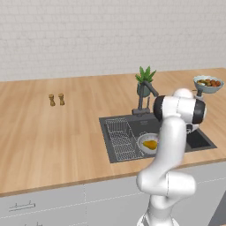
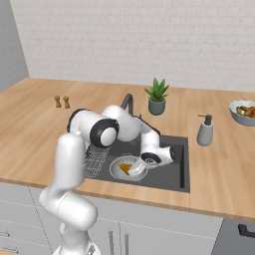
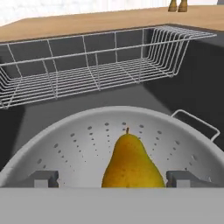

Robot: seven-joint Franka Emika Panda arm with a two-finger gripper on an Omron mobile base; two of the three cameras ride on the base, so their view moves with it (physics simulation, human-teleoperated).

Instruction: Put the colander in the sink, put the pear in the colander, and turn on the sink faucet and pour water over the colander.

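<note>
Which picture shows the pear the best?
The hand view: the pear sits big and close inside the colander, stem visible. Both base views show it as a small yellow patch in the colander, partly behind the arm.

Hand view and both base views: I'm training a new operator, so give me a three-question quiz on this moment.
1. True or false: the pear lies inside the colander.
2. Where does the colander sit? A) counter B) sink C) wire rack
3. Fill in: the gripper hangs over the colander with its jaws ____.

Key: 1 true. 2 B. 3 open, one fingertip on each side of the pear.
</note>
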